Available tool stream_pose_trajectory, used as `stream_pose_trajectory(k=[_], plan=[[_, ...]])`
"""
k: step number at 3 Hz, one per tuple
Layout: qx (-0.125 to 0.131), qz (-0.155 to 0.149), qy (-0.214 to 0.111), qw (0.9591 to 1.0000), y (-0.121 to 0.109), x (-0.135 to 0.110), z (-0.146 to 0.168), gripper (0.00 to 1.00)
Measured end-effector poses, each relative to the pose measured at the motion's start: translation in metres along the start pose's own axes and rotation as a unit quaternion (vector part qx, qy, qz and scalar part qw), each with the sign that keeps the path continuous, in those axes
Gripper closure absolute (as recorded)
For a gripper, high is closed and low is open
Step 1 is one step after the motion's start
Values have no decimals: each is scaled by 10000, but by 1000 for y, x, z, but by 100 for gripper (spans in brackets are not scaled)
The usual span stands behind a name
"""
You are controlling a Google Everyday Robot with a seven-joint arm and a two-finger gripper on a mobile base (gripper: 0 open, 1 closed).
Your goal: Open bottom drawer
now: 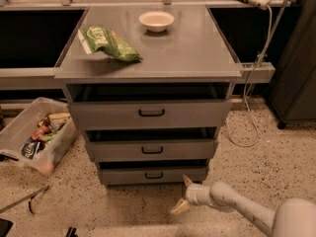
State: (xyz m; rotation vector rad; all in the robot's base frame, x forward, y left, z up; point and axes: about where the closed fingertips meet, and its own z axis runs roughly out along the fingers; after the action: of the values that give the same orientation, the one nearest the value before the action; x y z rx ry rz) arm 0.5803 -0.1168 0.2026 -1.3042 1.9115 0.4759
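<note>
The bottom drawer (pixel 153 174) is the narrowest, shortest grey drawer at the foot of the grey metal cabinet, with a small black bar handle (pixel 153 175) at its centre. It stands slightly pulled out, like the two drawers above it. My gripper (pixel 183 195) hangs low over the floor, just in front of the drawer's lower right corner and to the right of the handle. Its two pale fingers are spread apart and hold nothing. One fingertip (pixel 187 180) points up near the drawer front, the other (pixel 178 209) points down to the floor. The white arm (pixel 237 206) runs off to the lower right.
The mid-sized drawer (pixel 152 149) and the widest drawer (pixel 150 113) sit above. The cabinet top (pixel 197 48) bears a green chip bag (pixel 108 43) and a white bowl (pixel 156 20). A clear bin (pixel 19 127) of snacks lies on the floor at left. A cable (pixel 249 117) hangs at right.
</note>
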Motion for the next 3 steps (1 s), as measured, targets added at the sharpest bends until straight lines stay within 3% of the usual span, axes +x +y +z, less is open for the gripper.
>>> stream_pose_trajectory(k=[2,3], plan=[[258,-708,-388,9964,-21,-47,6,0],[416,-896,-369,9944,-44,-55,8,0]])
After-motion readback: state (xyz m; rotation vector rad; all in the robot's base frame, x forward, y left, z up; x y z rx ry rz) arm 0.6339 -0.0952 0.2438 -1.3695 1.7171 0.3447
